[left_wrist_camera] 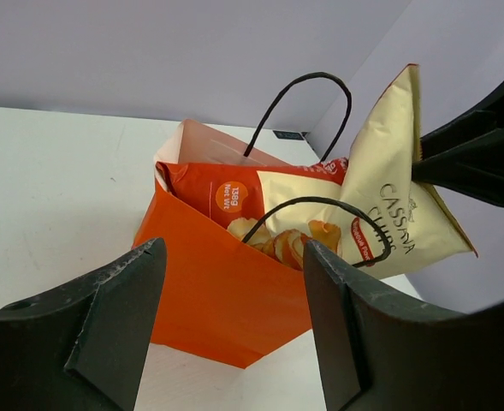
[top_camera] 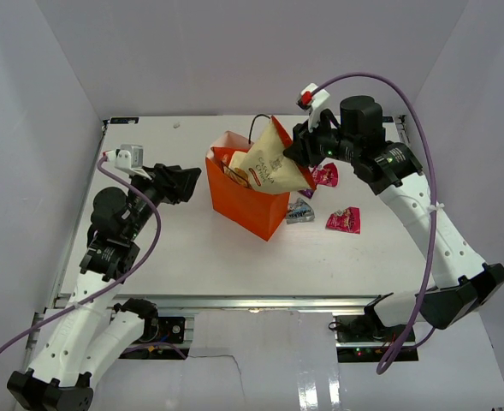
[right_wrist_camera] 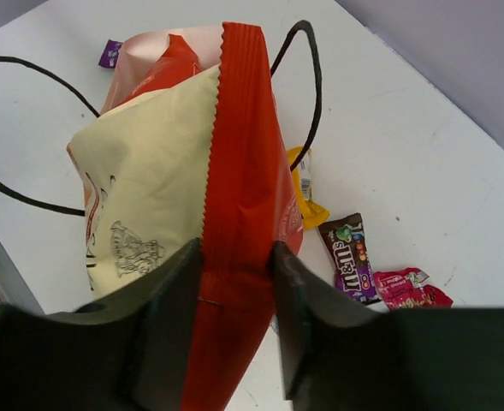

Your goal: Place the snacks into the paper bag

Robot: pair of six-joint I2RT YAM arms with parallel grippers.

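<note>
Closing on the orange-red side seam of the chip bag [right_wrist_camera: 149, 188], the right gripper [right_wrist_camera: 237, 253] does not yet have both fingers pressed tight against the foil. In the top view it sits at 2 o'clock from the paper bag [top_camera: 253, 210]. The chip bag stands tilted, its lower end inside the bag's open mouth and its upper corner poking out above the rim. At 9 o'clock from the paper bag, the left gripper [top_camera: 186, 182] hovers with its fingers spread apart, touching nothing. On the table [top_camera: 149, 257], from 3 to 4 o'clock of the paper bag, lie a pink packet [top_camera: 324, 175], a silver-blue packet [top_camera: 300, 211] and a magenta packet [top_camera: 344, 220]. The right wrist view also shows a dark brown packet [right_wrist_camera: 350, 257] on the table, just beside a pink one.
</note>
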